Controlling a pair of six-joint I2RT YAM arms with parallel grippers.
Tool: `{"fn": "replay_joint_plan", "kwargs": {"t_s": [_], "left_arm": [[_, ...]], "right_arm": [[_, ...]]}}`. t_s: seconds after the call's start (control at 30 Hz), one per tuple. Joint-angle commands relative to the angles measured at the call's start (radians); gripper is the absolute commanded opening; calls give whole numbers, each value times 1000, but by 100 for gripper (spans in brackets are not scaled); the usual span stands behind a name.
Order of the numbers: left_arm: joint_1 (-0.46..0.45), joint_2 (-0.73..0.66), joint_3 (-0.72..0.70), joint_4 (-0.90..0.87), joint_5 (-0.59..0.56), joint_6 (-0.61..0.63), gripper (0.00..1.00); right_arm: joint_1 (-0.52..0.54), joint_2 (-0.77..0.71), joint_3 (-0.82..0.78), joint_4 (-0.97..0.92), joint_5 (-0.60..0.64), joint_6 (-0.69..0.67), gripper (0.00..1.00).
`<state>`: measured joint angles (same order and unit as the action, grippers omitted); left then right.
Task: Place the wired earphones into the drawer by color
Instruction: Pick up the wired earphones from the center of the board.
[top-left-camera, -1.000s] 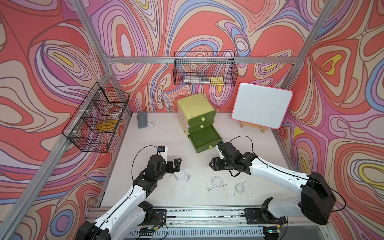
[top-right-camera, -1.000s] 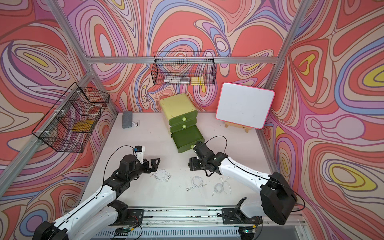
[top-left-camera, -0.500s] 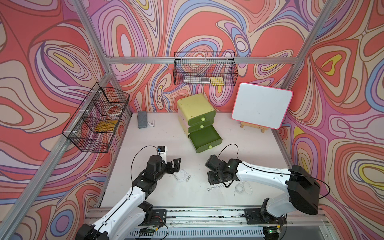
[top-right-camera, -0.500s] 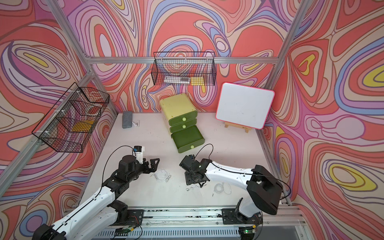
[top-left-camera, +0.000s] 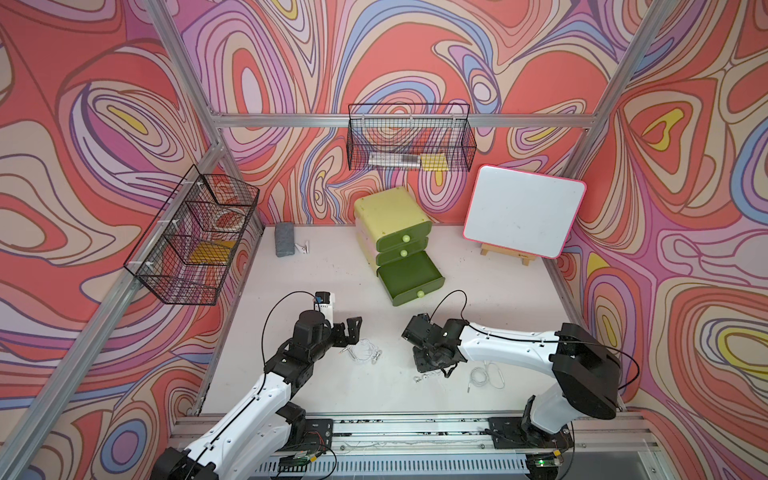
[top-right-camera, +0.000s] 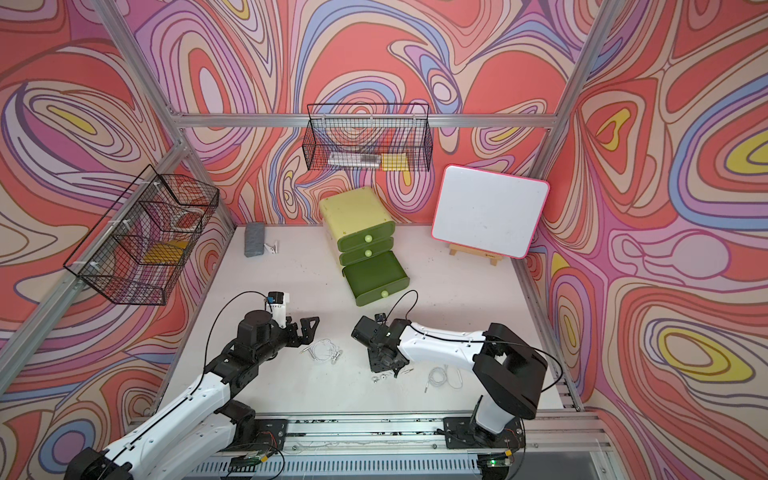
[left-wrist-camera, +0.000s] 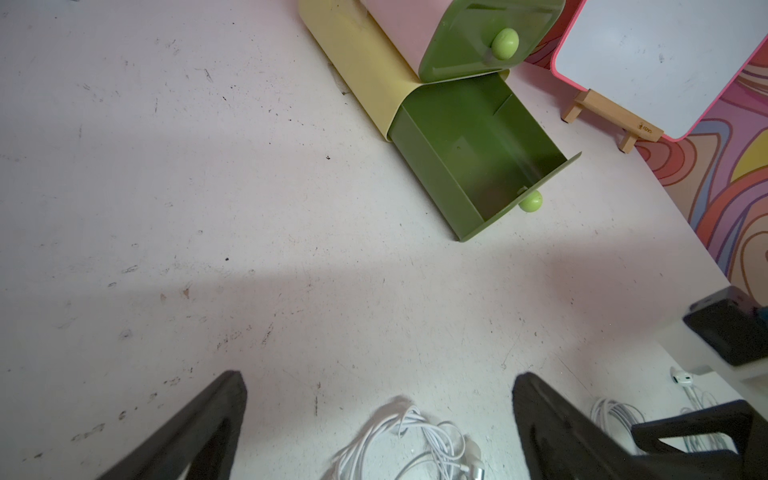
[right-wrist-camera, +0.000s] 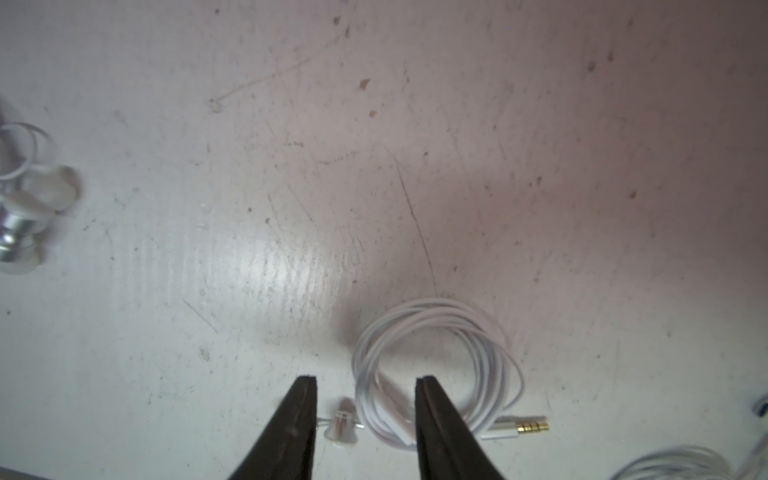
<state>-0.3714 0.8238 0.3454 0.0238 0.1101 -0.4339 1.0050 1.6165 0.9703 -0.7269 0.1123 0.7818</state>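
At back ctr of surface (top-left-camera: 498, 299) sits drawer unit (top-left-camera: 388, 212), its btm drawer (top-left-camera: 409, 274) pulled out toward the front. Board (top-left-camera: 523, 216) stands to its right on an easel (top-left-camera: 507, 253). Block (top-left-camera: 284, 244) w/ clip (top-left-camera: 302, 248) just beside it lie back left. Back-wall basket (top-left-camera: 409, 141) & left-wall basket (top-left-camera: 195, 241) hang above. Up front, 3 earphone coils in a row: left coil (left-wrist-camera: 399, 417) just beside left gripper (top-left-camera: 347, 332), middle coil (right-wrist-camera: 432, 309) under right gripper (right-wrist-camera: 365, 380), right coil (top-left-camera: 480, 376) near, further right.
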Motion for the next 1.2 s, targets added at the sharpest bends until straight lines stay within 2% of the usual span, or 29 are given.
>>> {"fn": "replay_joint_plan", "kwargs": {"t_s": [0.0, 0.6, 1.17], "left_arm": [[8, 2, 6, 8, 7, 17, 99], [8, -1, 6, 5, 7, 18, 99], [8, -1, 6, 4, 6, 20, 99]], "right_arm": [[11, 24, 14, -8, 23, 21, 37], [21, 74, 19, 3, 25, 22, 25], [22, 67, 8, 6, 27, 23, 5]]}}
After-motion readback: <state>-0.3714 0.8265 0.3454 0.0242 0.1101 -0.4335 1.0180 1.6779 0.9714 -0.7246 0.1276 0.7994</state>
